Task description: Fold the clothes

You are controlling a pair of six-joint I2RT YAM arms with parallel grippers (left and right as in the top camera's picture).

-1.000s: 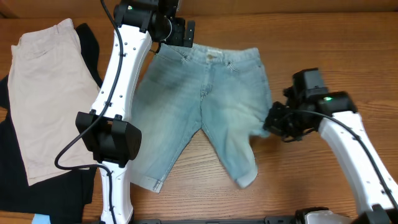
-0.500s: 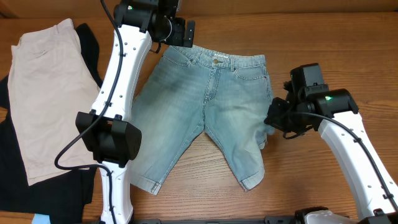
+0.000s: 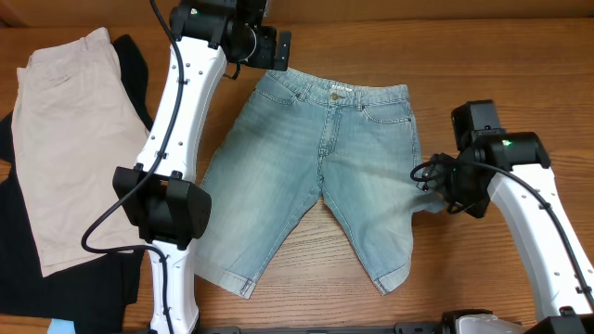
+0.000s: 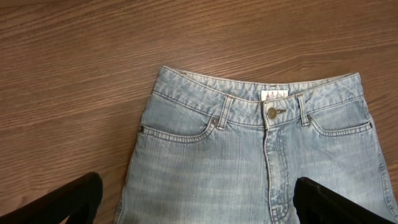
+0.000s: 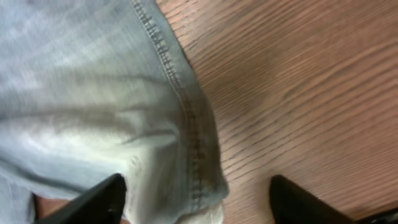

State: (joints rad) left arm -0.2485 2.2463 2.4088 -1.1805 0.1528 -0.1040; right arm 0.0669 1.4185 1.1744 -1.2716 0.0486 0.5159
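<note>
The denim shorts (image 3: 320, 176) lie flat and front-up in the middle of the tabletop (image 3: 483, 56), waistband at the far side and legs splayed toward the near edge; the left claw (image 3: 272, 48) hangs by the waistband's corner, its fingers (image 4: 68, 199) spread wide, holding nothing. The right claw (image 3: 434, 178) sits at the shorts' side seam nearest that arm, likewise spread apart; the rumpled seam edge lies between its fingers.

Faded light-blue denim shorts (image 3: 325, 167)
</note>
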